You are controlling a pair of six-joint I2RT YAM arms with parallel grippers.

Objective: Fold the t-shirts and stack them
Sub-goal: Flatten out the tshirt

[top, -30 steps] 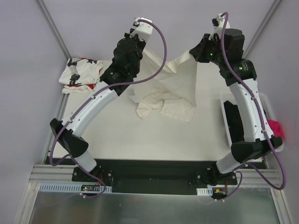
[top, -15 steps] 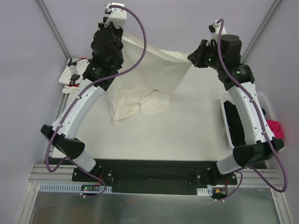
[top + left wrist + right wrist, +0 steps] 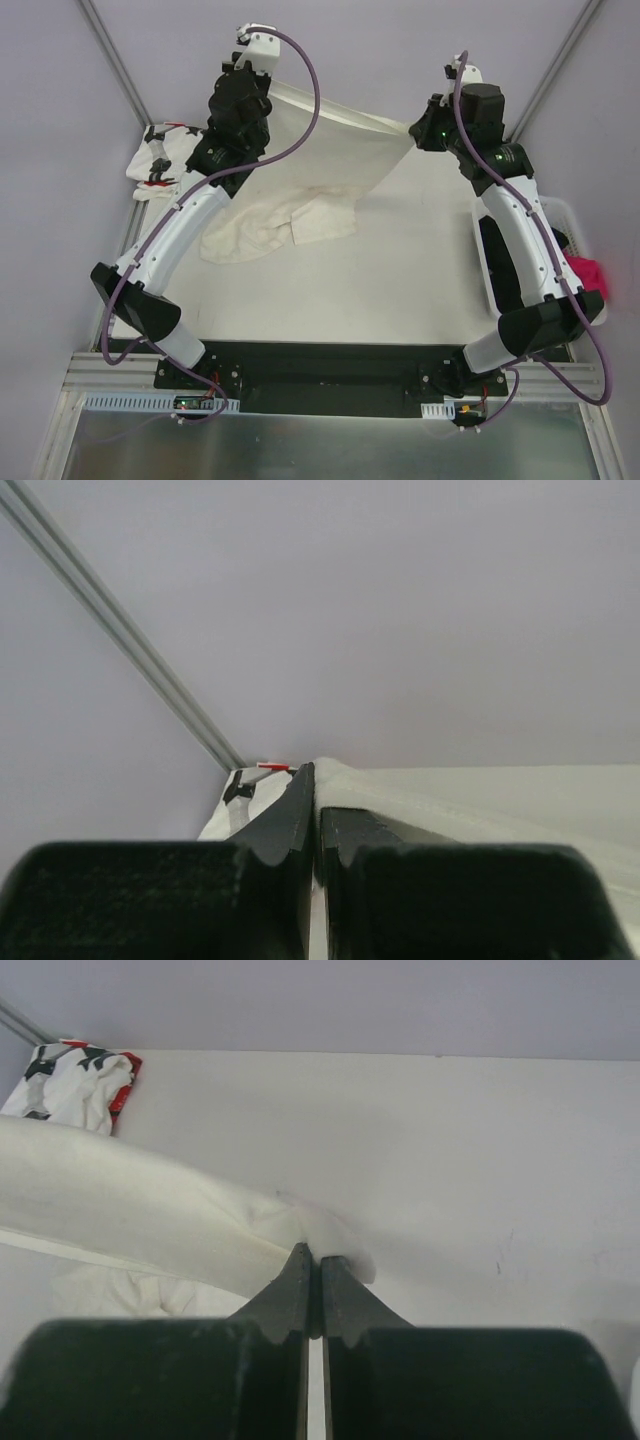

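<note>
The plain cream-white t-shirt [image 3: 330,165] hangs stretched in the air between both grippers, its lower part trailing on the table [image 3: 400,260]. My left gripper [image 3: 262,82] is shut on its left top corner [image 3: 400,795], held high at the back left. My right gripper [image 3: 412,128] is shut on its right top corner [image 3: 310,1230]. The star-print t-shirt [image 3: 165,160] lies crumpled at the table's back left; it also shows in the right wrist view [image 3: 75,1082] and in the left wrist view [image 3: 245,795].
A white perforated basket [image 3: 560,225] stands at the table's right edge under the right arm, with a pink object [image 3: 590,272] at its near end. Grey walls and a metal corner post [image 3: 130,650] close in behind the left gripper.
The grippers have moved further apart with the cream-white t-shirt, the left going left and back. The cloth has spread a little wider, and its trailing part slid left.
</note>
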